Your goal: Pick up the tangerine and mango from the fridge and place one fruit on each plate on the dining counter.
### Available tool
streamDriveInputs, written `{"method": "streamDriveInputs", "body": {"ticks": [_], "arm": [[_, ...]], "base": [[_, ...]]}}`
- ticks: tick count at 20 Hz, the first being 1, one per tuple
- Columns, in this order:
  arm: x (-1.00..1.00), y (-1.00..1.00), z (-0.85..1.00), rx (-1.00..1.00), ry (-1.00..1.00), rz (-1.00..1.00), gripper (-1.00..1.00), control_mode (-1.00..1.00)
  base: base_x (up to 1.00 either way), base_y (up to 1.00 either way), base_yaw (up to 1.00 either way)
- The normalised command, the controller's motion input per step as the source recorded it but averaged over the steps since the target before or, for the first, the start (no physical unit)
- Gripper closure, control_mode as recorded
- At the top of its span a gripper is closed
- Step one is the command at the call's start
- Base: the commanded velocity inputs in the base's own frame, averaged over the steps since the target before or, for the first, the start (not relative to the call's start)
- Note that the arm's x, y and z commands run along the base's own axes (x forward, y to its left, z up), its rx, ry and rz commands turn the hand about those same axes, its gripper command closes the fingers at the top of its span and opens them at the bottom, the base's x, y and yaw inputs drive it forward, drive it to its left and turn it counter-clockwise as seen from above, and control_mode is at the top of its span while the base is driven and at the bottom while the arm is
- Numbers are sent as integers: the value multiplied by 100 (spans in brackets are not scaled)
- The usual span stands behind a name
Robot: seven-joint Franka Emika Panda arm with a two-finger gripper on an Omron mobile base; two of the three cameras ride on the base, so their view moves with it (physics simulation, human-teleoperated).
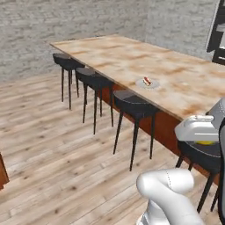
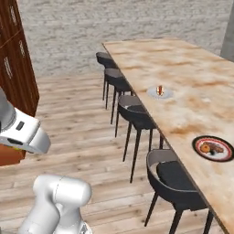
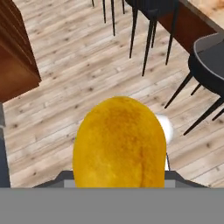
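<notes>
My gripper (image 1: 205, 141) is shut on the mango (image 3: 119, 142), a smooth golden-yellow fruit that hides the fingertips in the hand view. It hangs above the wooden floor just short of the dining counter (image 1: 132, 57), beside the nearest stool (image 1: 203, 156). A hot dog in a bun lies on a pale round plate (image 1: 152, 85) (image 2: 165, 95) near the counter's front edge. A second plate (image 2: 213, 148), dark-rimmed with brownish markings, sits closer along that edge. A black appliance (image 1: 217, 30) stands at the far right; whether it is the fridge I cannot tell.
Several dark stools (image 1: 134, 107) (image 2: 135, 114) line the counter's near side over the plank floor (image 1: 52, 145). A red-brown wooden cabinet (image 2: 13, 68) stands to the left. A grey brick wall (image 1: 66, 22) closes the back.
</notes>
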Motion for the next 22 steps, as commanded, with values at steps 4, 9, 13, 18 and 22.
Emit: {"method": "streamDriveInputs", "body": {"ticks": [4, 9, 13, 18, 22], "arm": [[0, 0, 0, 0, 0, 0, 100, 100], [0, 0, 0, 0, 0, 0, 100, 100], [0, 0, 0, 0, 0, 0, 100, 100], [0, 0, 0, 0, 0, 0, 100, 100], [0, 0, 0, 0, 0, 0, 100, 100]], "base": [[100, 83, -64], [100, 90, -59], [100, 91, -56], [100, 100, -45], [100, 90, -60]]}}
